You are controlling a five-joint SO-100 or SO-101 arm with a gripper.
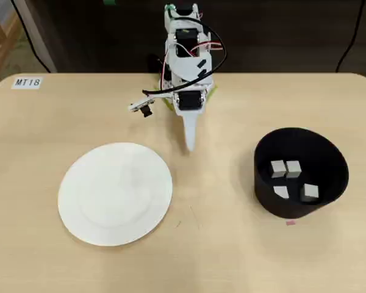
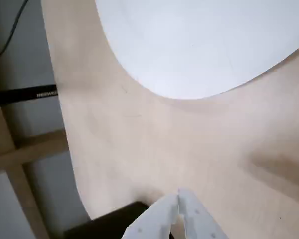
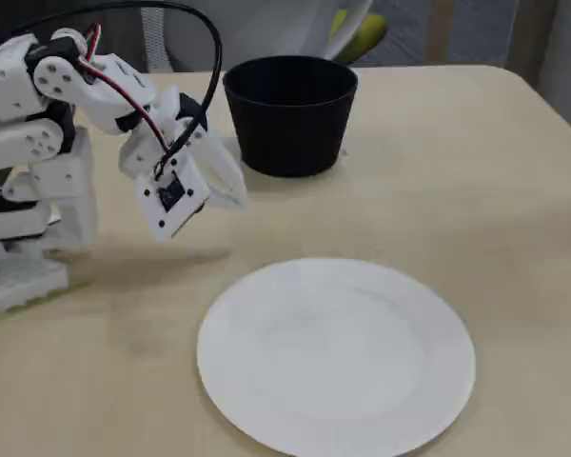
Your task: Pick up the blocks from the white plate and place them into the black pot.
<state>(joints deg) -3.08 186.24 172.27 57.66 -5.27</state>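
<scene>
Several small pale blocks (image 1: 285, 169) lie on the floor of the black pot (image 1: 293, 207) at the right in the overhead view; from the fixed view the pot (image 3: 290, 119) hides them. The white plate (image 1: 116, 192) (image 2: 199, 45) (image 3: 338, 357) lies bare, with nothing on it. My gripper (image 1: 190, 146) (image 2: 178, 191) (image 3: 238, 195) is shut and holds nothing. It hangs folded back close to the arm base, between plate and pot, above bare table. In the wrist view its white fingers meet at the tips, and the plate's edge lies beyond them.
The white arm base (image 1: 183, 36) (image 3: 19, 219) stands at the table's back edge. A label reading MT18 (image 1: 27, 82) is stuck at the back left corner. A tiny pink mark (image 1: 291, 222) lies by the pot's foot. The table edge (image 2: 70, 149) shows in the wrist view.
</scene>
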